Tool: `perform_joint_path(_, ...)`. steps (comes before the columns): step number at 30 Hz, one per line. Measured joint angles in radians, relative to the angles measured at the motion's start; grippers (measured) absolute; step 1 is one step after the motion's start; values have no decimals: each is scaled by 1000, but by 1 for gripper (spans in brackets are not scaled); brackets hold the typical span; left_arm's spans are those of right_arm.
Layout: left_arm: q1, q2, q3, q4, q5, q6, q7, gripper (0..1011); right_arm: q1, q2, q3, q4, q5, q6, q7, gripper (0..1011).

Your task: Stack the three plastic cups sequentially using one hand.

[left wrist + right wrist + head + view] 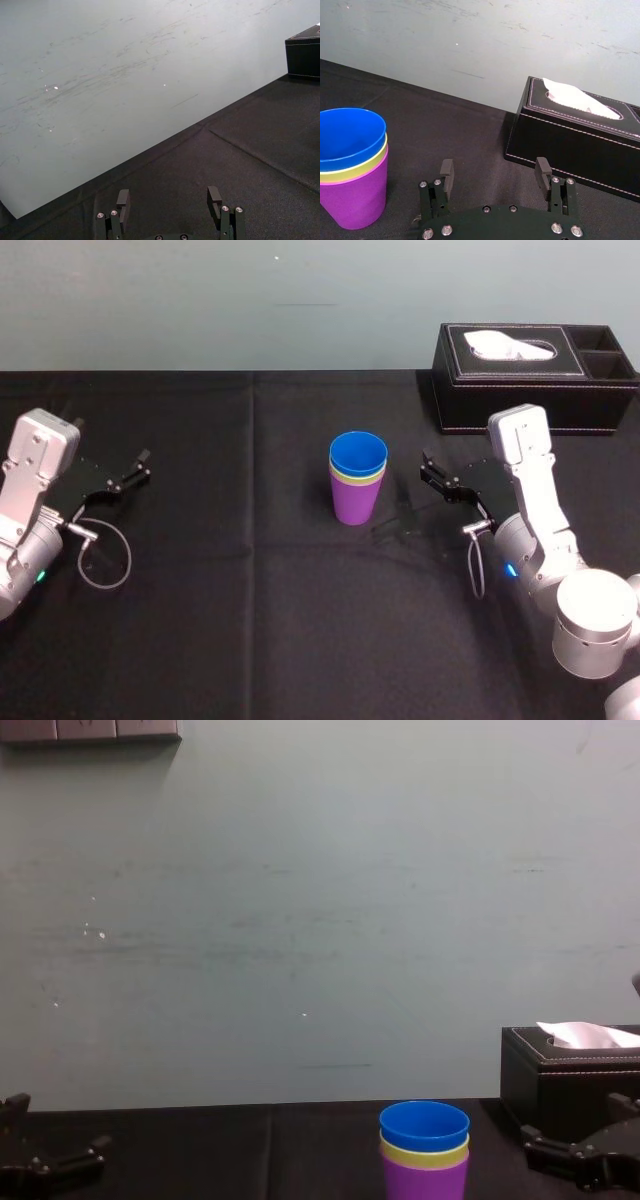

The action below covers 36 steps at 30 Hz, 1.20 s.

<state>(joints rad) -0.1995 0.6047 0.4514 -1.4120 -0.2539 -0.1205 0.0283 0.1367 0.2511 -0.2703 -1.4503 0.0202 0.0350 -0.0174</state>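
The three plastic cups stand nested in one upright stack at the table's middle: the purple cup [356, 501] outermost, the yellow-green cup [357, 477] showing as a rim inside it, the blue cup [358, 454] on top. The stack also appears in the right wrist view, purple cup [355, 196], yellow-green cup [357, 168], blue cup [350, 135], and in the chest view at the blue cup [424, 1125]. My right gripper [432, 476] is open and empty, a short way right of the stack, not touching it. My left gripper [138, 468] rests open at the far left.
A black tissue box [535, 375] with a white tissue stands at the back right, behind the right arm. A grey cable [105, 555] loops on the black tablecloth [260, 620] by the left arm. A pale wall runs behind the table.
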Motion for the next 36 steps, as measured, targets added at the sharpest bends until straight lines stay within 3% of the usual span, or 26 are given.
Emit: perform_joint_path(36,0,0,0,0,0,0,0,1011,0,0,0,-1,0,0,-1,1003)
